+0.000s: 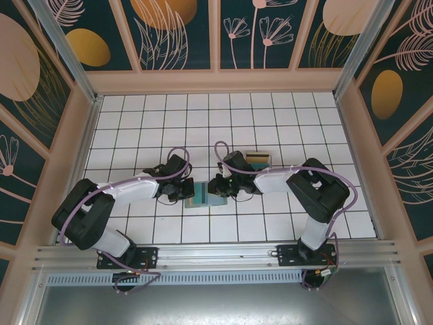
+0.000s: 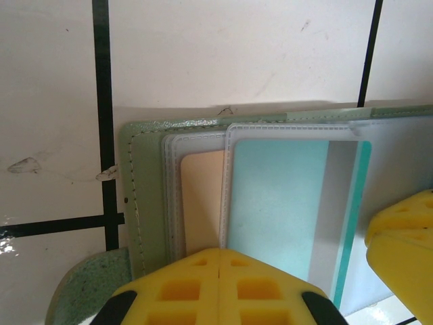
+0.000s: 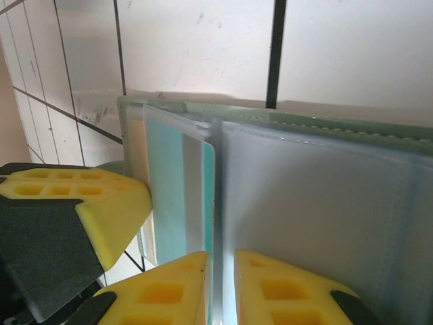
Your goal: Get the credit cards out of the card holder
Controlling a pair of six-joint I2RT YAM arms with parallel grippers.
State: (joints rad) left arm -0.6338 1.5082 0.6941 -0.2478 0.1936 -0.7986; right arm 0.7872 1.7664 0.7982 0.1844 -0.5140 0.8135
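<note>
Near the table's (image 1: pixel 270 115) near edge, centre: card holder (image 1: pixel 197 195) lies open, with a stitched grey-green cover and frosted clear sleeves. Left gripper (image 2: pixel 220 291), foam fingers together, presses its panel; right gripper (image 3: pixel 221 291) sits part open over the edge of the glossy teal card (image 2: pixel 277 203). Teal card and peach card (image 2: pixel 203 196) sit sleeved, so extraction has apparently barely begun.

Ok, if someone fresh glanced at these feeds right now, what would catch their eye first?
The left arm and right arm meeting mid-table over the open card holder, flat on the white tiles. Up close, the teal card in its clear sleeve stands out, the right end effector part open over its edge and the left end effector shut over the holder's edge. A small tan-and-brown object sits just beyond the right wrist.
</note>
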